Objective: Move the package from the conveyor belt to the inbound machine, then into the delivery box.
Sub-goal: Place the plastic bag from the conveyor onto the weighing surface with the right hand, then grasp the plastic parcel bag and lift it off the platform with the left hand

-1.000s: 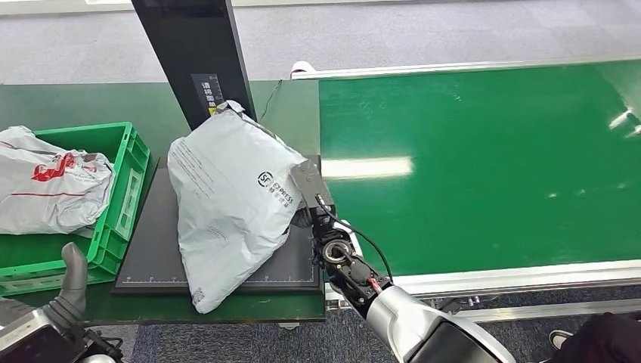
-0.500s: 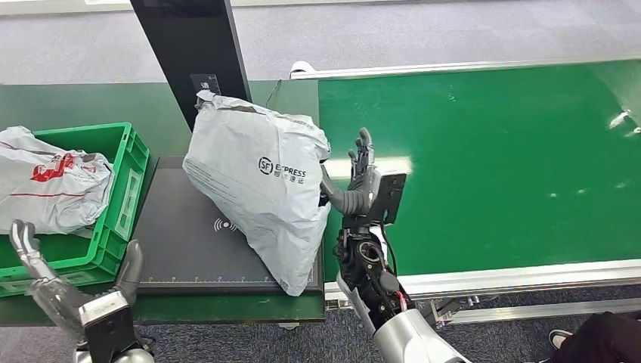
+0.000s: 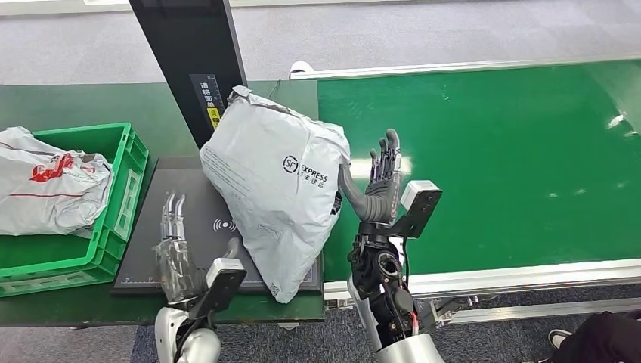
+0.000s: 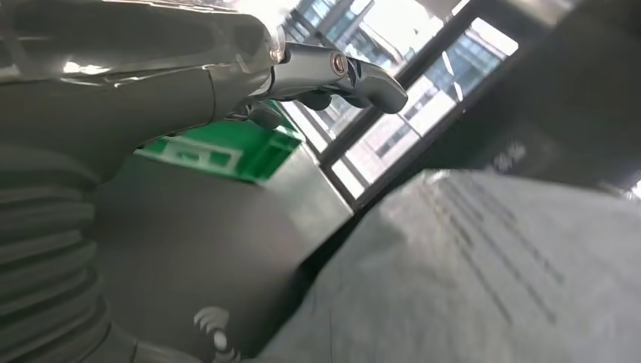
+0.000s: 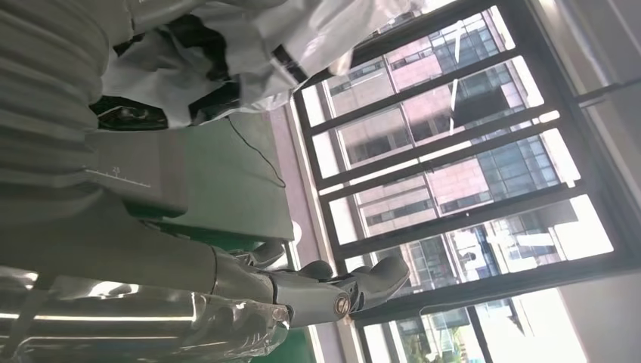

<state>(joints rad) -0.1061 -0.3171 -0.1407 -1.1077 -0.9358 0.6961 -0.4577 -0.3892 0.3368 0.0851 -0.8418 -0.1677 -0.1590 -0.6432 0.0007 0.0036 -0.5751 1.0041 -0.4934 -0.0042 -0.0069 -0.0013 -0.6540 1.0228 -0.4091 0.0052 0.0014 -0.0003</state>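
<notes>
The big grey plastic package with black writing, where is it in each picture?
Head view: the grey plastic package stands in the middle, on the dark scanner pad.
Left wrist view: it fills the lower right.
Right wrist view: crumpled at the top.
Shared landmark: the scanner pad, in all three views.

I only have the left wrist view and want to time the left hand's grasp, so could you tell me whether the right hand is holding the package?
Observer: No, the right hand is open beside the package, fingers up, thumb at its edge.
Operator: Is the package lying flat?
Observer: No, it stands tilted on the scan pad, its top near the black post.
Operator: Is the delivery box free?
Observer: The green crate already holds another white bag.
</notes>
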